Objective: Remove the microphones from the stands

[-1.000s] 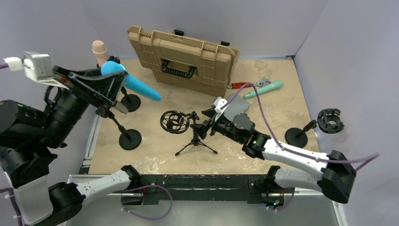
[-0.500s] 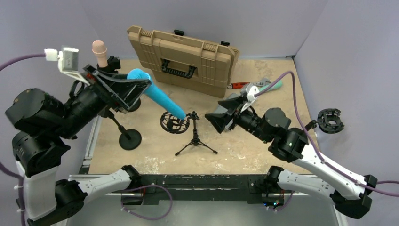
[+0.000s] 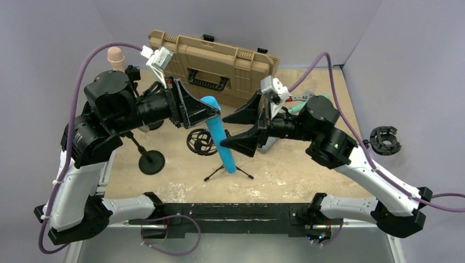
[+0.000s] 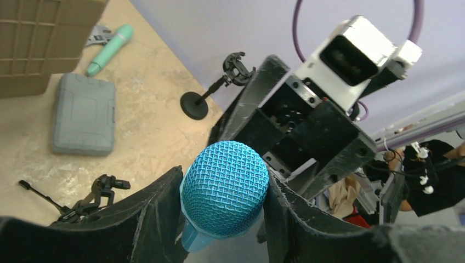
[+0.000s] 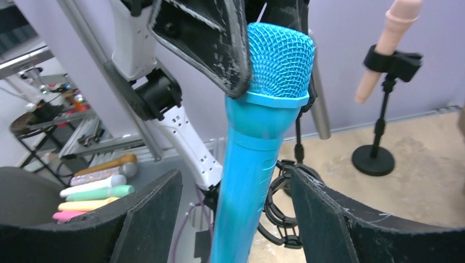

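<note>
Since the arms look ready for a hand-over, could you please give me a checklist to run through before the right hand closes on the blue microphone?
1. Left hand shut on the blue mesh-headed plastic microphone: ok, gripped at the head.
2. Microphone hanging free of any clip, held by nothing else: ok.
3. Right hand open: ok.
4. Microphone's handle between the right hand's fingers, touching neither: ok.
5. Gap between the microphone's lower end and the small black tripod stand below it: cannot tell.
</note>
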Action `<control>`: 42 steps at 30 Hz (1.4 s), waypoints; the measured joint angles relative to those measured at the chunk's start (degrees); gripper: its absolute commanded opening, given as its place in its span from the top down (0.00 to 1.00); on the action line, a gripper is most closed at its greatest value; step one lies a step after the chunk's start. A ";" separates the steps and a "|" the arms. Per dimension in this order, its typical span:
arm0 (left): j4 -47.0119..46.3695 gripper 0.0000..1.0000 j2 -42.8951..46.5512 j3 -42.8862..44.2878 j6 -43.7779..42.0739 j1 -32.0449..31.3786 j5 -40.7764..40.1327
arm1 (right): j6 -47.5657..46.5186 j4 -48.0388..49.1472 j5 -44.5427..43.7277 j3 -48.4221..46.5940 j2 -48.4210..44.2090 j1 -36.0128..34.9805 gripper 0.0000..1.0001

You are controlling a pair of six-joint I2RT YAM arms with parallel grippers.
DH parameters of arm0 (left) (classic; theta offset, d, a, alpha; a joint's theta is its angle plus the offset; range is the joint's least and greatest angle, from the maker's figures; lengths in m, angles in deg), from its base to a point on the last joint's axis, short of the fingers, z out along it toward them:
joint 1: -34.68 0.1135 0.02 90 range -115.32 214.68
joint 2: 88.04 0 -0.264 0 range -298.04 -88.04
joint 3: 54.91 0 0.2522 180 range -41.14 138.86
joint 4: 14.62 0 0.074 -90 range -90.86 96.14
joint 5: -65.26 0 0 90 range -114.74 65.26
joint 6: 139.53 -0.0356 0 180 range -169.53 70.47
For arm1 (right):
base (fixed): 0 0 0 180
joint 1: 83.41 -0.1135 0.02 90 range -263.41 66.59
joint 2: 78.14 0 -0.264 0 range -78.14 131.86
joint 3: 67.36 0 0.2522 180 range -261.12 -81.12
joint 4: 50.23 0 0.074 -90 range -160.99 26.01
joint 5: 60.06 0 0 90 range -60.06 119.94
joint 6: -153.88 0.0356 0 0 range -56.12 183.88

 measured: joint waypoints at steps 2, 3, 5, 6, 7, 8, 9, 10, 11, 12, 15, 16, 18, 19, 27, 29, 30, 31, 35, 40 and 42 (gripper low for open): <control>-0.13 1.00 0.00 -0.39 0.44 0.13 1.57 | 0.66 -0.11 1.64 0.20 1.40 0.00 0.33; -0.33 1.00 0.00 -0.44 0.76 0.13 2.47 | 0.87 -0.11 2.16 0.33 1.81 0.00 0.34; -0.76 1.00 -0.04 -0.44 1.11 0.13 3.65 | 1.01 -0.09 3.02 0.85 2.25 0.00 0.36; -1.01 1.00 -0.07 -0.44 1.20 0.13 4.15 | 1.03 -0.09 3.28 1.18 2.27 0.00 0.37; -1.16 1.00 -0.11 -0.44 1.22 0.13 4.48 | 1.07 0.09 3.65 1.60 2.23 0.00 0.39; -1.25 1.00 -0.15 -0.44 1.22 0.13 4.85 | 1.09 0.26 4.11 2.10 2.12 0.00 0.41; -1.27 1.00 -0.26 -0.44 1.22 0.13 5.27 | 1.11 0.44 4.33 2.62 2.03 0.00 0.43; -1.27 1.00 -0.39 -0.44 1.22 0.13 5.66 | 1.16 0.59 4.46 3.06 1.97 0.00 0.45; -1.27 1.00 -0.52 -0.44 1.20 0.13 5.90 | 1.33 0.68 4.61 3.54 1.97 0.00 0.48; -1.25 1.00 -0.81 -0.44 1.09 0.13 6.27 | 1.42 0.66 4.66 3.67 1.97 0.00 0.50; -1.31 1.00 -1.70 -0.50 0.98 0.24 6.84 | 1.55 0.74 4.85 3.89 1.97 -0.02 0.62; -1.49 1.00 -1.97 -0.68 0.94 0.24 6.97 | 1.55 1.01 4.96 3.93 1.97 0.00 0.72; -1.70 1.00 -2.43 -0.90 0.81 0.24 7.41 | 1.79 1.36 4.96 4.37 1.90 0.00 0.92; -1.68 1.00 -2.45 -0.94 0.17 0.24 7.61 | 2.75 1.46 4.70 4.87 1.84 0.11 1.00; -1.25 0.00 -2.10 -1.09 -2.40 0.22 6.80 | 3.65 5.40 3.15 8.04 0.63 0.24 1.00; -1.14 0.00 -1.09 -1.55 -2.49 0.24 5.11 | 2.97 4.87 0.04 8.83 -0.63 0.02 1.00; -1.09 0.00 -0.50 -1.75 -2.71 0.24 4.09 | 2.69 4.57 -1.60 9.11 -1.38 0.02 1.00; -0.96 0.00 0.28 -1.95 -3.17 0.24 3.04 | 2.19 4.00 -4.74 9.55 -2.54 -0.02 1.00; -0.74 0.00 4.83 -2.67 -5.01 0.24 -1.25 | 0.83 1.25 -20.63 12.70 -9.86 -0.07 1.00; -0.50 0.00 12.31 -6.34 -6.80 0.24 -5.84 | 1.49 -4.28 -48.37 14.25 -16.94 -0.04 1.00; -0.59 0.00 15.08 -8.13 -7.08 0.24 -6.93 | 2.54 -6.80 -60.96 14.25 -17.40 0.35 1.00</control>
